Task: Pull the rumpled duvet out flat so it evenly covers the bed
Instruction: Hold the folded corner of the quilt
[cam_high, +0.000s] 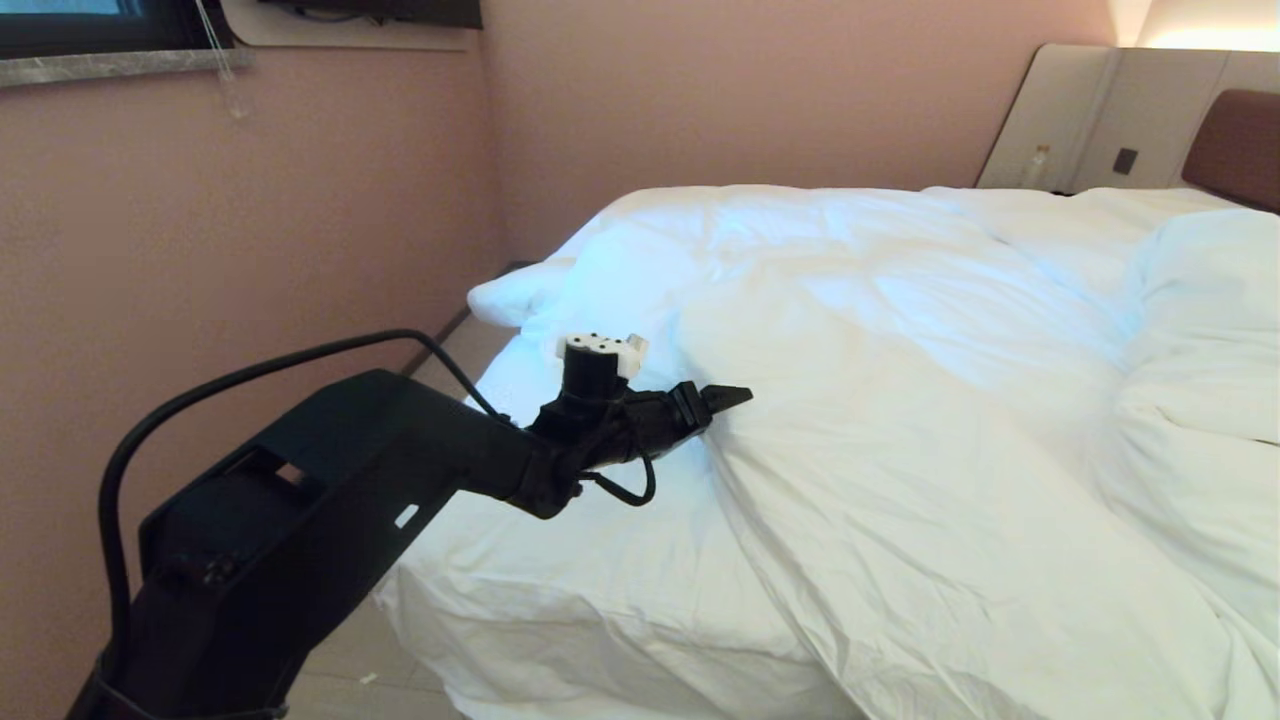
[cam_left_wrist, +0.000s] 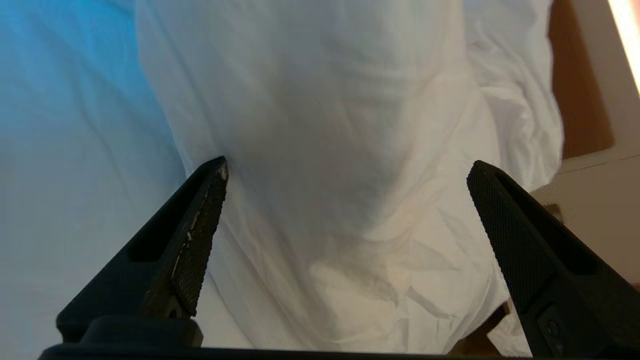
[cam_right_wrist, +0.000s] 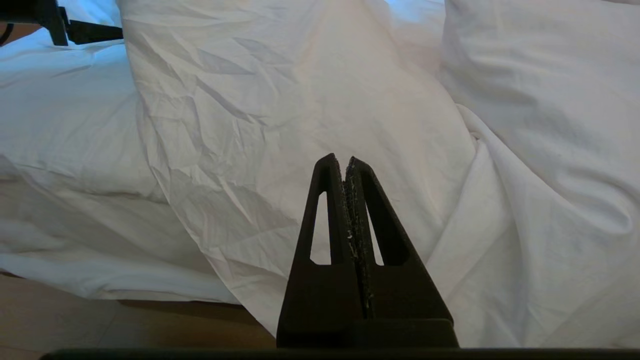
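Room: pink walls (cam_high: 300, 230), a dark window (cam_high: 90, 25) high at the left with a grey sill, tan floor (cam_high: 350, 650) between wall and bed.
Bed: the bed (cam_high: 1235, 145) fills the right of the head view; its brown headboard shows at the far right corner, beside a pale wall panel (cam_high: 1080, 115) with a small dark switch (cam_high: 1125, 160).
Duvet: the duvet (cam_high: 900, 400) lies creased over the mattress, a long fold running from the near edge up the middle, with a thick puffed heap at the right and the near side hanging over the bed's edge towards the floor.
Far corner: a white bulge (cam_high: 510, 295) pokes out over the bed's far left edge, near the wall; duvet or pillow, I cannot tell.
Left gripper: the left gripper (cam_high: 725, 397) reaches in from the lower left, low over the duvet's left part at the raised fold; its fingers (cam_left_wrist: 200, 225) stand wide apart with nothing between them but the fold ahead.
Cable: a black cable (cam_high: 250, 375) loops over the left arm.
Right gripper: the right gripper (cam_right_wrist: 345, 162) hangs near the bed's near edge, fingers pressed together, empty.
In the way: the heaped fold stands right before the left gripper.
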